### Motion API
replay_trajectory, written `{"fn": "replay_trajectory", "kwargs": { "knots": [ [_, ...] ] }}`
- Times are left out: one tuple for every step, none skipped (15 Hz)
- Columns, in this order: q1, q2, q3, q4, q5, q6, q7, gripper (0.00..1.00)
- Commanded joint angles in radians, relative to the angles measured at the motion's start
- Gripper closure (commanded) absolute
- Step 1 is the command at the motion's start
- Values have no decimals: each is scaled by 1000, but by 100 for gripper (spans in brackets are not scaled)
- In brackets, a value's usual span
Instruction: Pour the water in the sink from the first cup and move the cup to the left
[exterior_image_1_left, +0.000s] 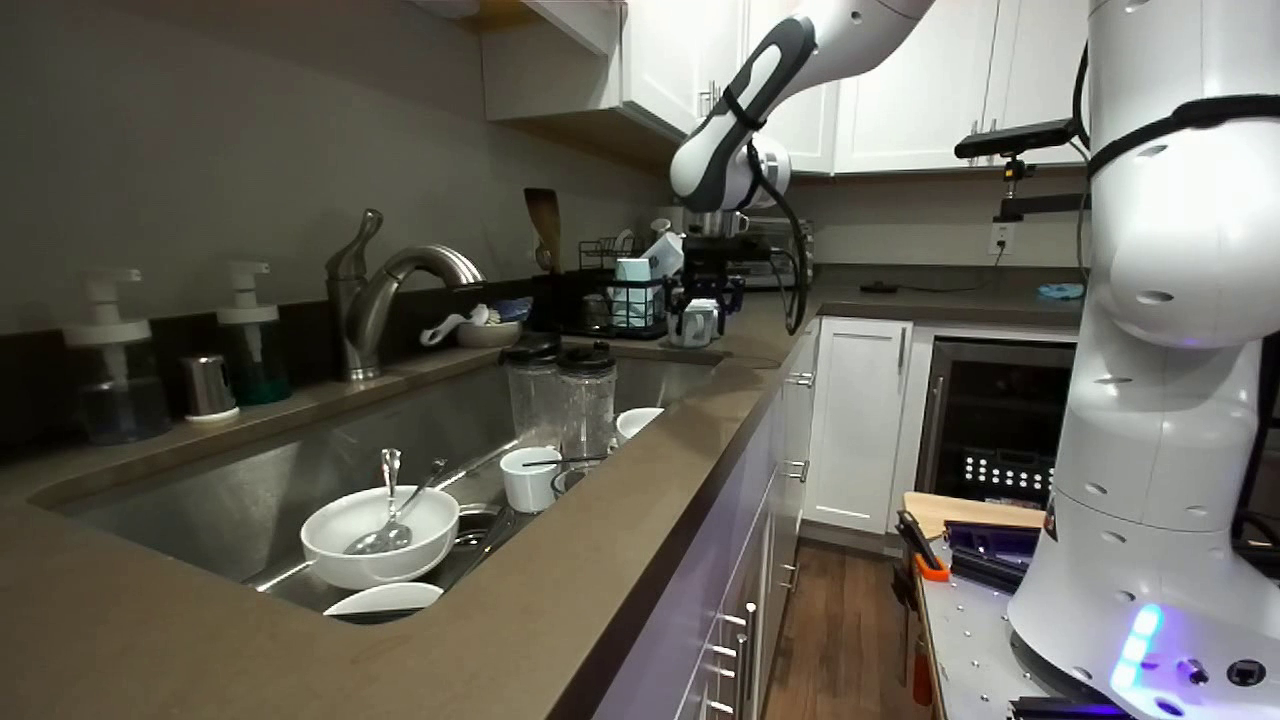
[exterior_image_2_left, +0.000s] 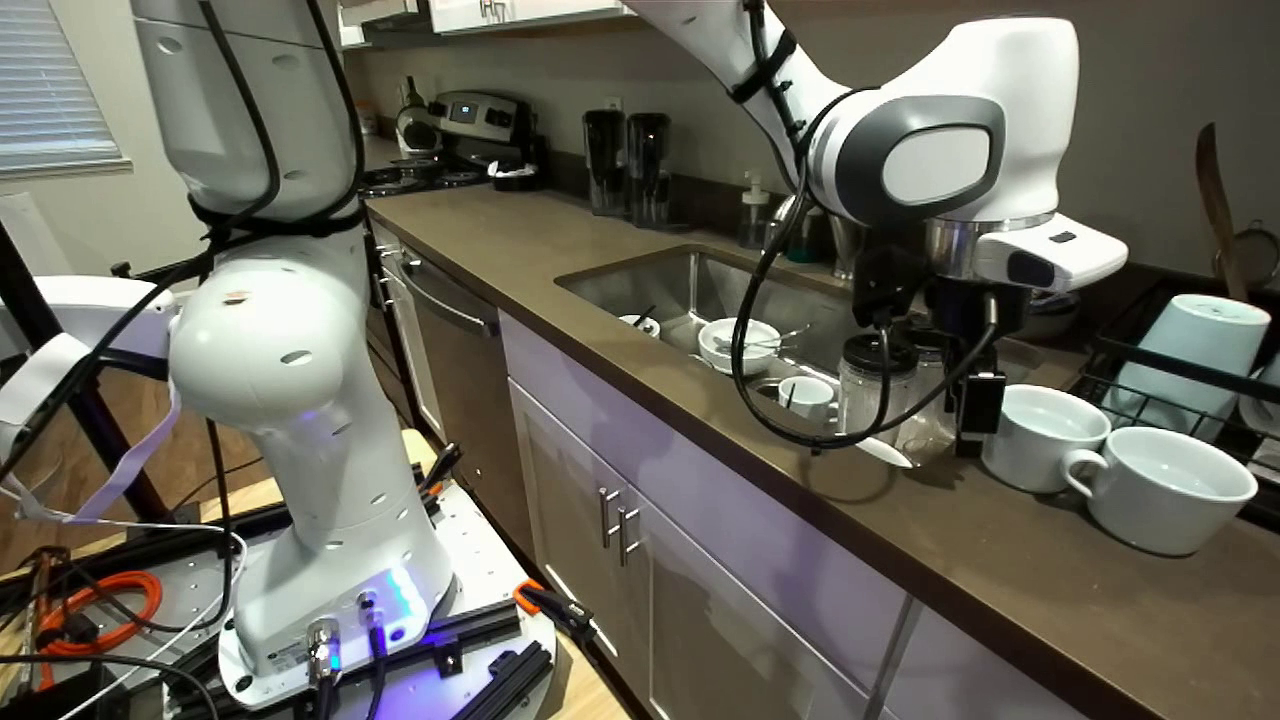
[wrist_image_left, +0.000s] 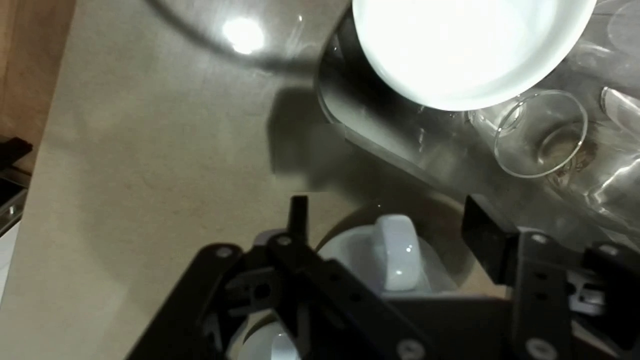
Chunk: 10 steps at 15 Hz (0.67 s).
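The first cup, plain white and glossy, stands upright on the countertop just beyond the sink's end; it shows in both exterior views (exterior_image_1_left: 694, 328) (exterior_image_2_left: 1045, 435). In the wrist view its side and handle (wrist_image_left: 400, 255) show between my fingers, the rest hidden by the gripper. My gripper (wrist_image_left: 390, 227) is open and points down, with gaps between the fingertips and the handle. In an exterior view a dark finger (exterior_image_2_left: 980, 405) is beside the cup's sink side. Water in the cup cannot be made out. The stainless-steel sink (exterior_image_1_left: 250, 480) (exterior_image_2_left: 640, 275) lies in the brown countertop.
A second white cup (exterior_image_2_left: 1170, 490) stands close beside the first. A dish rack (exterior_image_2_left: 1150, 400) is behind them. The sink holds lidded jars (exterior_image_1_left: 587, 400), a white mug (exterior_image_1_left: 528, 478), a bowl with utensils (exterior_image_1_left: 380, 540) and a white dish (wrist_image_left: 470, 45). The faucet (exterior_image_1_left: 370, 300) rises at the back.
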Motion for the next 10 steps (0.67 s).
{"fn": "replay_trajectory", "kwargs": {
  "knots": [
    [8,17,-9,18,-8,10,6,51],
    [9,19,-10,20,-12,13,10,58],
    [10,21,-10,23,-13,14,8,64],
    [11,23,-10,24,-16,18,8,69],
    [12,26,-12,27,-25,21,13,72],
    [12,28,-11,29,-25,21,10,76],
    [13,31,-12,33,-28,22,12,68],
    [14,35,-13,37,-31,23,15,79],
    [13,38,-13,42,-33,23,12,63],
    [13,43,-14,48,-35,22,13,66]
  ]
}}
